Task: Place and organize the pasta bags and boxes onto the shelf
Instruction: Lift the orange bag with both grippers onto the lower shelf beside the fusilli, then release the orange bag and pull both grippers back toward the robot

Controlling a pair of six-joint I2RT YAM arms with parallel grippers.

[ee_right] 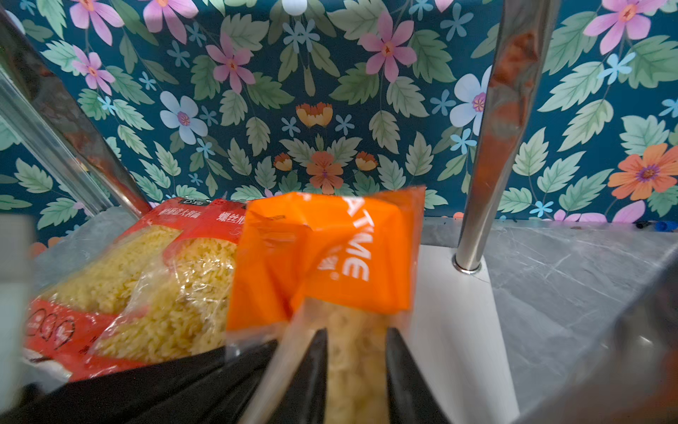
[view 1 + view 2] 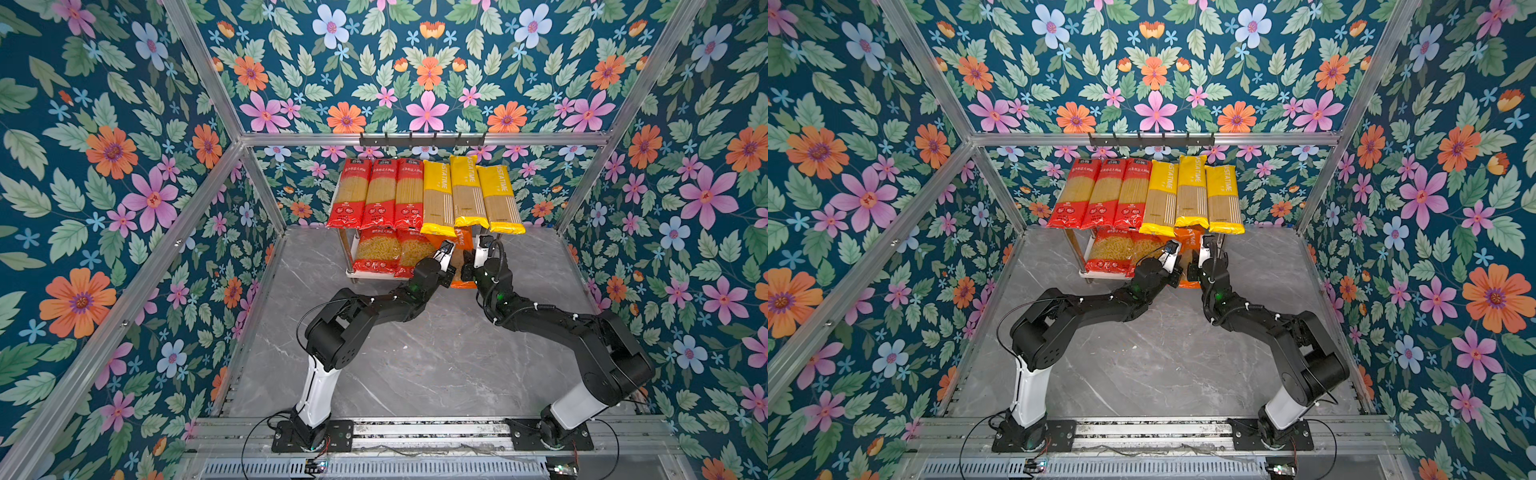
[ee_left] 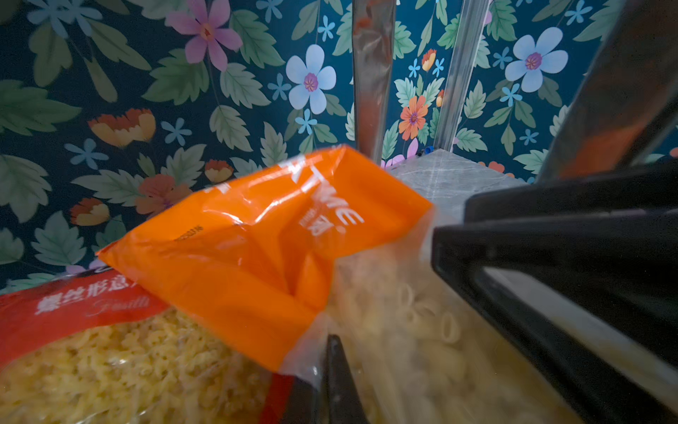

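Right jaws part-open, straddling the orange bag point(image 1: 323, 257) on the shelf's point(image 1: 451, 312) bottom board. Left jaws shut tight at its edge, can't tell if gripping.

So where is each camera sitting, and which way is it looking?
Top views: high at the front, looking down and back at the shelf; left arm and right arm show, left gripper and right gripper at the orange bag.
Left wrist: on the left arm, low, facing the orange bag and a red bag; a black finger shows.
Right wrist: on the right arm, facing the orange bag and flowered wall; two black fingers show.
Shared: both wrist views see the orange bag, red bags and a chrome leg.
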